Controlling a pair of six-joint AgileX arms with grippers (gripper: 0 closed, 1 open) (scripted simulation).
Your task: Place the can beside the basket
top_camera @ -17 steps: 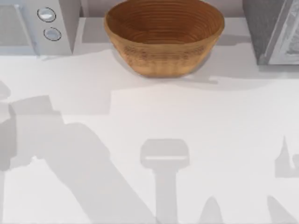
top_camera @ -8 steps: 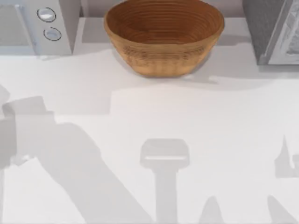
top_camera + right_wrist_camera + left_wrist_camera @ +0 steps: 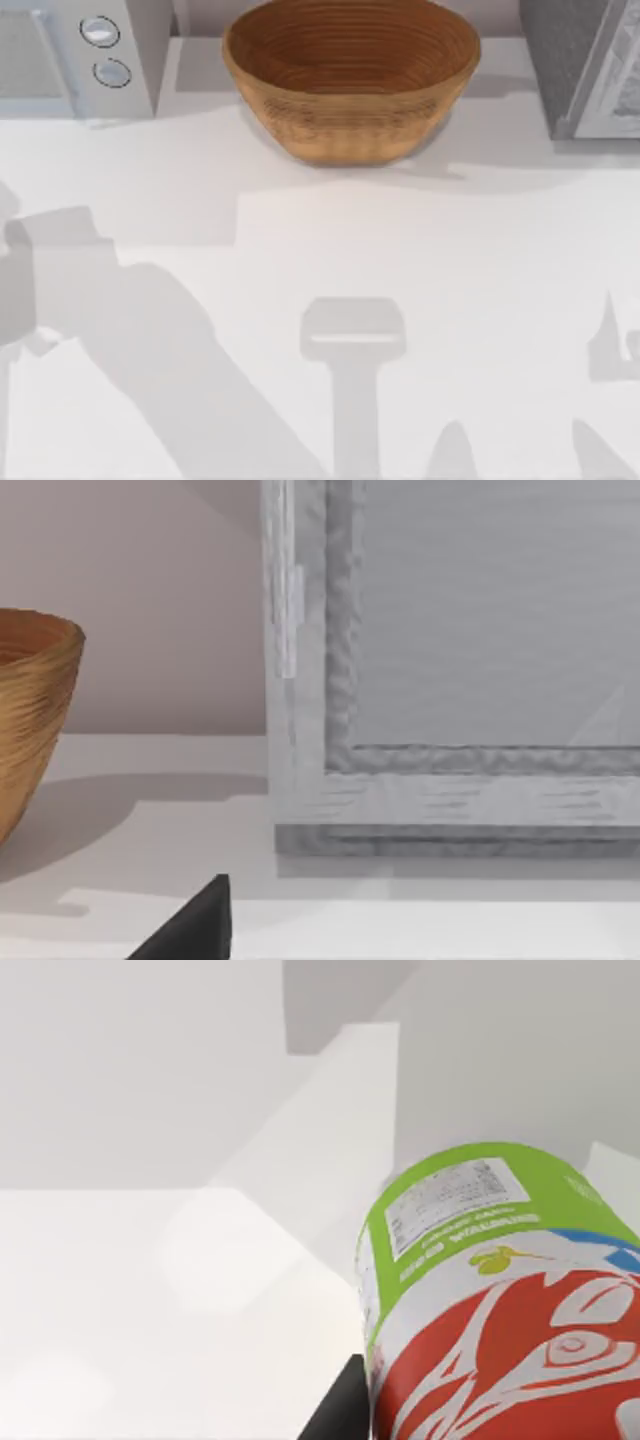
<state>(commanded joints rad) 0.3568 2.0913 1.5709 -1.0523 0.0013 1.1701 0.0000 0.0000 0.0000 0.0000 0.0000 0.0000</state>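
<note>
At the far edge of the bench (image 3: 420,300), seen from above, the basket (image 3: 350,75) sits centred between a grey appliance with two round knobs (image 3: 100,50) at the far left and a grey cabinet (image 3: 585,65) at the far right. Bare bench lies on both flanks of the basket, with the left gap looking somewhat narrower. Everything nearer than the basket is open surface crossed by arm shadows, so room for an approach is ample.

Close to the left wrist camera, the can (image 3: 500,1300) is carried tilted, green lower half and label panel leading, red upper half toward the camera. One dark finger (image 3: 340,1410) of the left gripper lies against its side; the jaws appear to be pinching the can, which would explain its hanging above the bench rather than standing on it. White bench lies below, free of obstacles.

From the right wrist camera, the basket's rim (image 3: 35,670) and the grey cabinet face (image 3: 450,680) stand apart. A dark fingertip (image 3: 195,925) of the right gripper shows; whether its jaws are spread or pressed together cannot be told. This arm appears parked.
</note>
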